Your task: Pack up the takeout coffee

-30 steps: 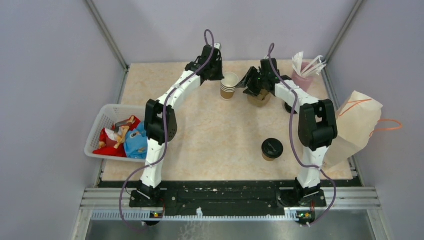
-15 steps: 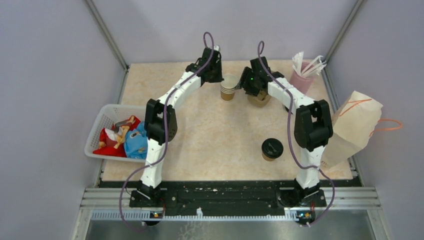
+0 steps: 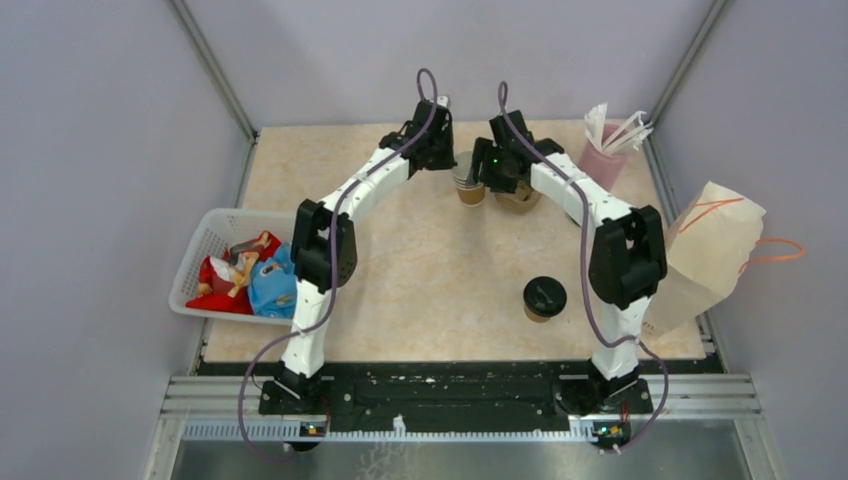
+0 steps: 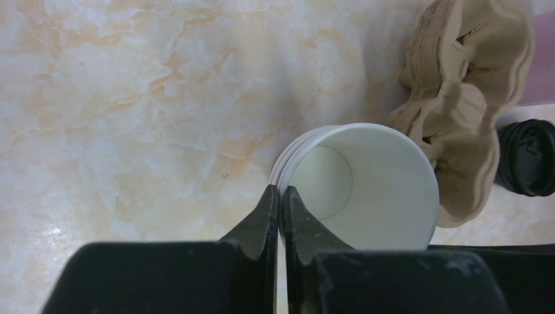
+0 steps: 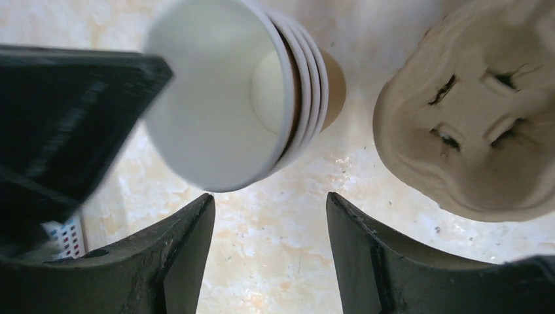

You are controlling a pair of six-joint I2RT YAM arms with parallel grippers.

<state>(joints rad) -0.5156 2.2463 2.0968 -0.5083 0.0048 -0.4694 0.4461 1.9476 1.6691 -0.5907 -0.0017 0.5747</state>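
Note:
One takeout coffee (image 3: 545,297), a brown paper cup with a black lid, stands alone at the near right. A stack of lidless brown cups (image 3: 470,190), cream inside, stands tilted at the far middle; it also shows in the left wrist view (image 4: 366,183) and the right wrist view (image 5: 262,98). My left gripper (image 4: 279,196) is shut on the top cup's rim, one finger inside and one outside. My right gripper (image 5: 268,209) is open, just right of the stack, with the stack above its jaws and nothing between them. The moulded-pulp carrier (image 3: 520,198) lies next to the stack.
A black lid (image 4: 527,157) lies beyond the carrier (image 4: 458,98). A pink cup of white sticks (image 3: 605,150) stands at the far right. A brown paper bag (image 3: 705,255) leans at the right edge. A white basket (image 3: 205,240) of colourful packets sits at the left.
My left gripper has dragged the cup stack to the right, toward the carrier, and tilted it. My right gripper has swung left toward the stack.

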